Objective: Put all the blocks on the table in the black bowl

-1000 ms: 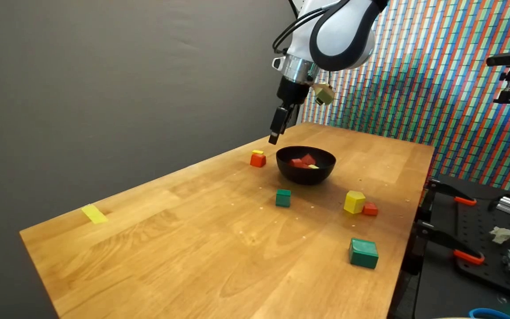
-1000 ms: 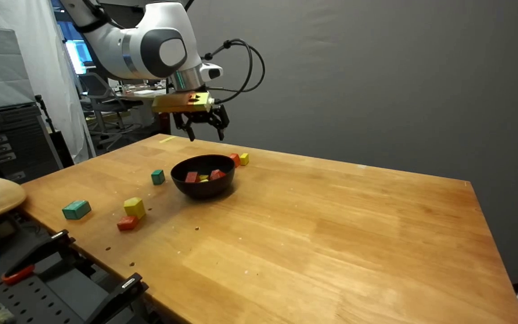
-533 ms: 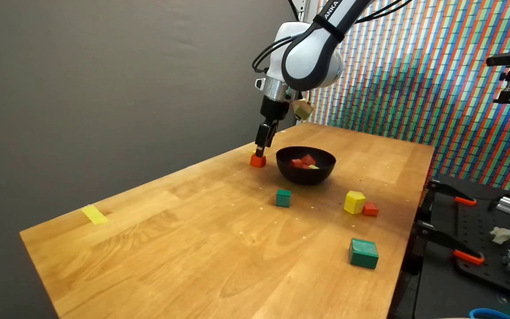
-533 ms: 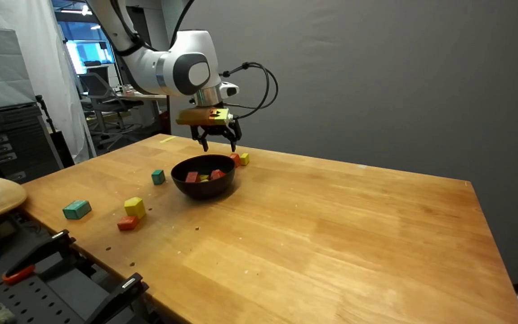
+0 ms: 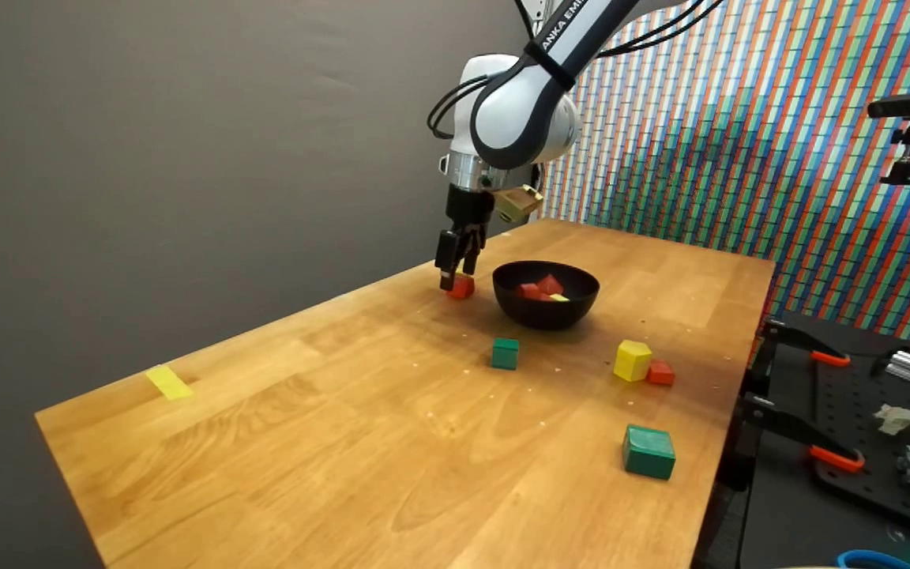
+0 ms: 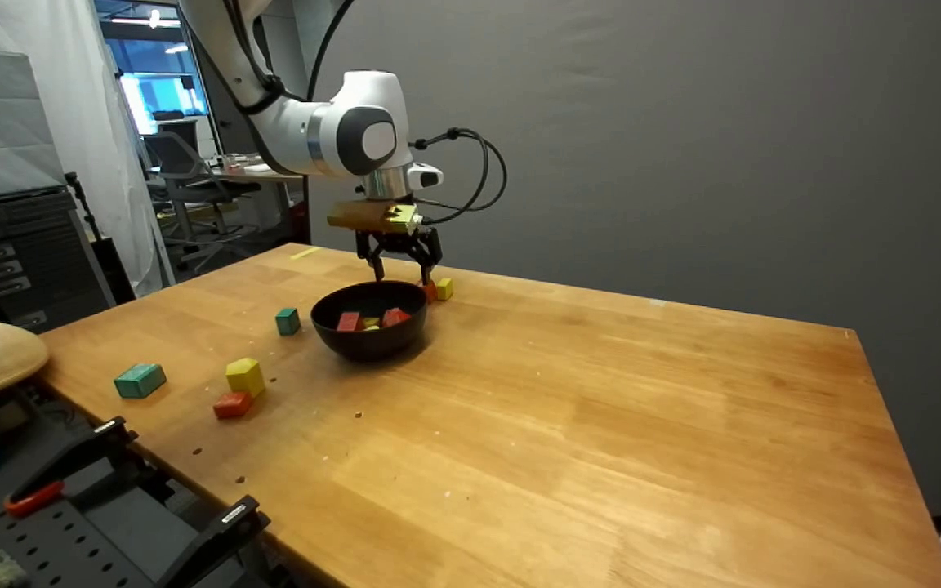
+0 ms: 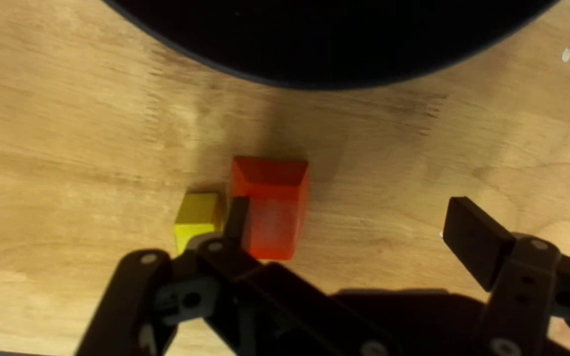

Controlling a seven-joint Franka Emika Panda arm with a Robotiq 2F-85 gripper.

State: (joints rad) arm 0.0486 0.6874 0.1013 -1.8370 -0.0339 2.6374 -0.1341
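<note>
The table (image 5: 305, 442) has a light wood-grain top and supports six loose blocks. The robot arm (image 5: 506, 122) enters an exterior view from the 1 o'clock side, wrist directed downward. The black bowl (image 5: 534, 316) stands upright on the table. Unless noted, positions take the bowl as dial centre in an exterior view, 12 o'clock at the top.

The gripper (image 7: 352, 230) is located between 9 and 10 o'clock, near the bowl. Its jaws are spread wide and hold nothing.

The large green block (image 5: 648, 454) is at 5 o'clock, well apart from the bowl. The yellow many-sided block (image 5: 631, 361) is at 4 o'clock. The small green block (image 5: 505, 355) is at 7 o'clock, near the bowl.

The red block (image 7: 272, 217) at 9 o'clock lies, in the wrist view, between the jaws; the jaw on the 9 o'clock side overlaps its edge. Contact cannot be determined. The low red block (image 5: 660, 373) is at 4 o'clock, just beside the yellow many-sided block. Inside the bowl are at least two red pieces (image 6: 349, 322).

The small yellow block (image 7: 196, 217) sits just beside the red block, on its 9 o'clock side in the wrist view, outside the jaws. A yellow piece (image 6: 370, 322) in the bowl is partly hidden.
</note>
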